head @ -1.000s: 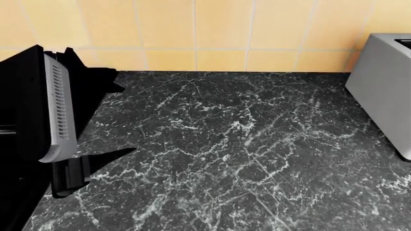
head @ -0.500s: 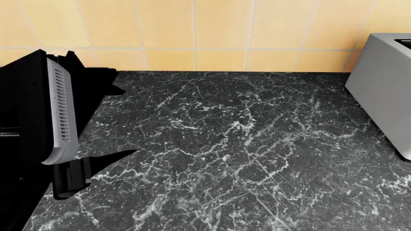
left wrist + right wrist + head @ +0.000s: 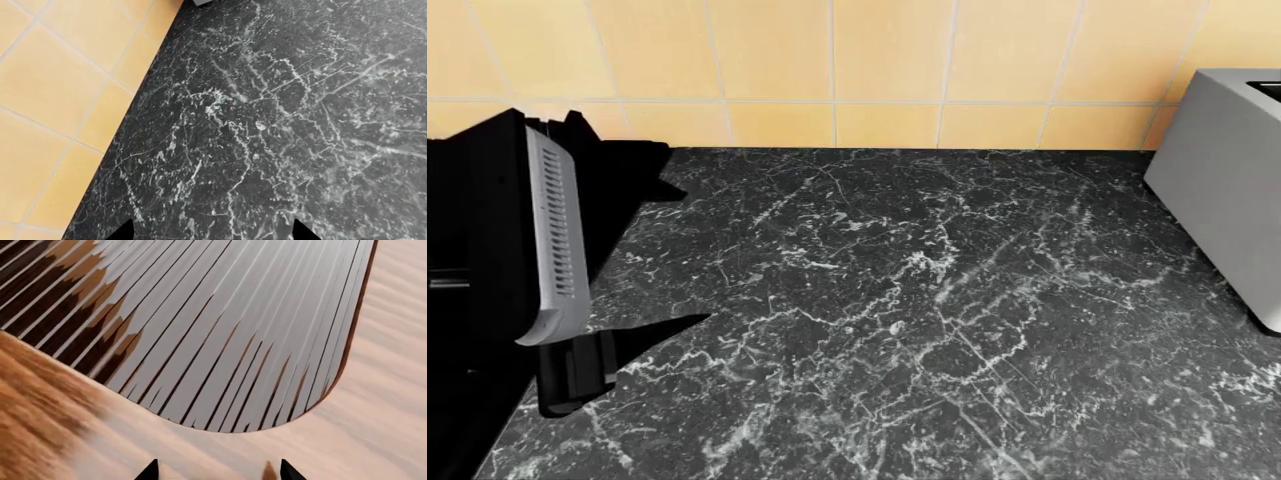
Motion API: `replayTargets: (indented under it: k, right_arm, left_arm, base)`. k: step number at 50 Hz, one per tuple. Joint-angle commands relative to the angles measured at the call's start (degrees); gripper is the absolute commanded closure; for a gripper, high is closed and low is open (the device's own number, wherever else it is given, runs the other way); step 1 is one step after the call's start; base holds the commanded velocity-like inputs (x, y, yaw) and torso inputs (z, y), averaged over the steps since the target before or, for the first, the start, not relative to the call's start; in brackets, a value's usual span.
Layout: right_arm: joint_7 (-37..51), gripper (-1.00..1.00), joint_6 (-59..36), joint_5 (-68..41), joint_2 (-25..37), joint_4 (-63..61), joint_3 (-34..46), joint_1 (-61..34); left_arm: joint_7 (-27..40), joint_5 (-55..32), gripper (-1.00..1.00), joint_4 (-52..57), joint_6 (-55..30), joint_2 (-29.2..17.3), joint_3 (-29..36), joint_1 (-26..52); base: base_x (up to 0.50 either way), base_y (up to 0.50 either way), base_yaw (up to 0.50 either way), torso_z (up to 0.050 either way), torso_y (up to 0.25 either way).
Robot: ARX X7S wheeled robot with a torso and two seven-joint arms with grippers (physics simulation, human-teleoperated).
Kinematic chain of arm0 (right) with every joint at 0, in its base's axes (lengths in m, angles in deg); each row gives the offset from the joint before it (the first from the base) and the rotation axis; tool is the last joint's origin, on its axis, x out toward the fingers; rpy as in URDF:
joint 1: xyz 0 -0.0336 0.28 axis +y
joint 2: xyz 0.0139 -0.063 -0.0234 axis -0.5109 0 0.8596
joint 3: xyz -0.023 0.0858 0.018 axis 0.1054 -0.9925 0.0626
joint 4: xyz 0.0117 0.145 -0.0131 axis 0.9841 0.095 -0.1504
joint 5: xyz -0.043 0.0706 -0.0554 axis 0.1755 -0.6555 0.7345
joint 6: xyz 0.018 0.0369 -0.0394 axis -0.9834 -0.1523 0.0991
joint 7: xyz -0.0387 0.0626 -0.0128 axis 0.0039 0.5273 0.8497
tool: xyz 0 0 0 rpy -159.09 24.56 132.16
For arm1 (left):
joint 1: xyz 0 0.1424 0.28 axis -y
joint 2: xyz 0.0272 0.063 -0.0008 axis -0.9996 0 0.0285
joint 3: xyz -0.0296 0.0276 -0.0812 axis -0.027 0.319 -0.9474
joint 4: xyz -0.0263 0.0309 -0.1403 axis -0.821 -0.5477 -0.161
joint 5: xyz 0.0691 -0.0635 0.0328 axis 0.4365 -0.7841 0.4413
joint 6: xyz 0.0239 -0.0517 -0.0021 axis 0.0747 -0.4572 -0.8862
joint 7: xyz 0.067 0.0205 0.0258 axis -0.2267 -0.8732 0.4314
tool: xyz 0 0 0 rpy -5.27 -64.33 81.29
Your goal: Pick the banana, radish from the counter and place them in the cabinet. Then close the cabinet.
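The banana and the radish are not visible in any view. The counter (image 3: 934, 300) is a dark marble slab with white veining and fills the head view; it also shows in the left wrist view (image 3: 280, 130). My left gripper (image 3: 210, 232) hovers over the bare counter near the tiled wall, with its two black fingertips (image 3: 123, 231) wide apart and nothing between them. My left arm (image 3: 554, 240) stands at the left of the head view. My right gripper (image 3: 217, 471) is open and empty, facing a wood-grain surface (image 3: 373, 405) with a grey striped rounded panel (image 3: 220, 330).
A grey metal toaster (image 3: 1228, 180) stands on the counter at the right edge. An orange tiled wall (image 3: 827, 70) runs along the back of the counter and shows in the left wrist view (image 3: 60, 100). The cabinet cannot be made out.
My left arm has shifted slightly downward and to the right in the head view. Nothing else has moved.
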Motion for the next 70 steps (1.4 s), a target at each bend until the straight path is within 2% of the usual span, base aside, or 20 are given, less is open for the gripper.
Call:
replayTargets:
  k: [1, 12, 33, 39, 50, 70]
  right_arm:
    - [-4.3, -1.00, -8.1, -17.9, -1.7, 27.1, 8.2, 4.9]
    - [-5.8, -1.00, -11.0, -15.0, -2.2, 30.0, 14.3, 4.1]
    - [-6.3, -1.00, -13.1, -16.2, -1.8, 30.6, 14.9, 5.0]
    - [-4.4, -1.00, -13.8, -17.4, -0.3, 27.1, 12.8, 4.9]
    - [1.1, -1.00, -18.6, -22.5, 5.3, 12.2, 7.8, 4.3]
    - [17.0, -1.00, -30.7, -42.8, 9.0, -9.2, -7.4, 5.7]
  left_arm:
    - [0.3, -0.2, -1.00, -0.1, 0.5, -0.4, -0.1, -0.5]
    - [0.4, -0.7, -1.00, 0.0, 0.2, -0.5, 0.1, 0.0]
    - [0.9, -1.1, -1.00, -0.3, 0.5, -0.7, 0.1, 0.0]
    - [1.2, -1.1, -1.00, -0.4, 0.9, -0.8, 0.0, -0.4]
    - [1.4, -1.2, -1.00, -0.8, 0.9, -0.7, 0.0, 0.4]
    - [1.9, -1.7, -1.00, -0.6, 0.5, -0.8, 0.2, 0.9]
  base:
    - [0.00, 0.00, 0.00, 0.000, -0.010]
    - [0.00, 0.00, 0.00, 0.000, -0.011]
    - [0.00, 0.00, 0.00, 0.000, -0.011]
    - [0.00, 0.00, 0.00, 0.000, -0.009]
    - [0.00, 0.00, 0.00, 0.000, -0.008]
    - [0.00, 0.00, 0.00, 0.000, -0.007]
